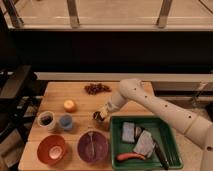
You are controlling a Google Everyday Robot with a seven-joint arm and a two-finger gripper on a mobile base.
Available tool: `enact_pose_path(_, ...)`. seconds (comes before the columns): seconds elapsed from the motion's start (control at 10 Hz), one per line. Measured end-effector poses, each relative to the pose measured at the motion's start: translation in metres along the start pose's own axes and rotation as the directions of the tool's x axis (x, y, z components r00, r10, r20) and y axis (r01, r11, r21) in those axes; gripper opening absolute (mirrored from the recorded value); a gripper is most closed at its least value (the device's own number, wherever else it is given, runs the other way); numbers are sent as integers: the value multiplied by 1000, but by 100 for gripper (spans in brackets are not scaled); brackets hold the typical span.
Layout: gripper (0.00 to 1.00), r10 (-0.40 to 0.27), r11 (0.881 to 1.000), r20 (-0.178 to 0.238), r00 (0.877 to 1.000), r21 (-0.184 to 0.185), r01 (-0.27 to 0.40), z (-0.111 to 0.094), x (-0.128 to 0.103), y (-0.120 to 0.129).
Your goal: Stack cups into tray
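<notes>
My gripper [99,116] hangs low over the desk [60,95], just beside the left rim of the tray [167,131], jaws pressed together. Whether they pinch anything, I cannot tell. The cups, a white cup [46,120] and a light blue cup [65,122], stand side by side well left of the tray. I judge the first pick is not yet done. Next I must keep the jaws shut and move up and left.

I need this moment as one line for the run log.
end effector: shut, left of tray | white cup, blue cup: on table, outside tray
</notes>
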Motion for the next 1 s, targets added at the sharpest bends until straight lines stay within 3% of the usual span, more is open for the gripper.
enact_pose_path(0.3, 0, -17, 1000, -47, 999, -20, 16, -43, 31, -16)
enact_pose_path(0.5, 0, -78, 997, -64, 995, -30, 77, -63, 55, -33)
enact_pose_path(0.7, 0, -164, 986, -68, 984, -23, 163, -62, 84, -57)
enact_pose_path(1.0, 0, -243, 970, -68, 968, 13, 244, -44, 110, -82)
